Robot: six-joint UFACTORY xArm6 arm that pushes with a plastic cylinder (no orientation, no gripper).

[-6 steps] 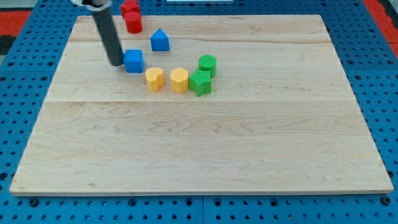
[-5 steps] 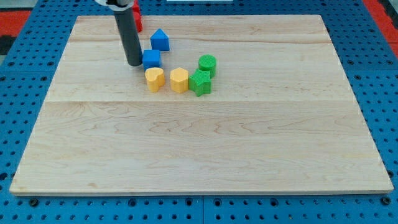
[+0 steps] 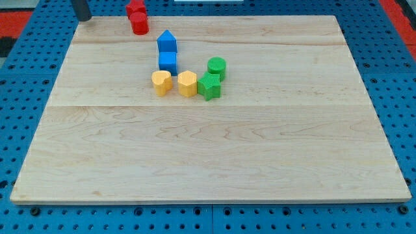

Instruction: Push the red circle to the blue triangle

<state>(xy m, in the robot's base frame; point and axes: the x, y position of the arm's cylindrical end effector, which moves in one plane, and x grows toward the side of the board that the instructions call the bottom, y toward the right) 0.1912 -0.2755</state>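
Moving near the counter's [image 3: 364, 130] top-left corner, our tip [image 3: 82, 17] sits left of the red circle [image 3: 139, 25]; no hand exists. Next we circle above it, pushing toward the blue triangle [image 3: 167, 41]

On the wooden counter [image 3: 214, 162] I see red blocks [image 3: 137, 17] just right of my tip [image 3: 82, 17]; lower right sit a blue triangle [image 3: 167, 41], blue cube [image 3: 168, 62], two yellow blocks [image 3: 162, 82] [image 3: 187, 83] and two green blocks [image 3: 209, 86] [image 3: 217, 66].

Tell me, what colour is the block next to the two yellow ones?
Green: the green star-shaped block, right of the yellow blocks in the camera view.
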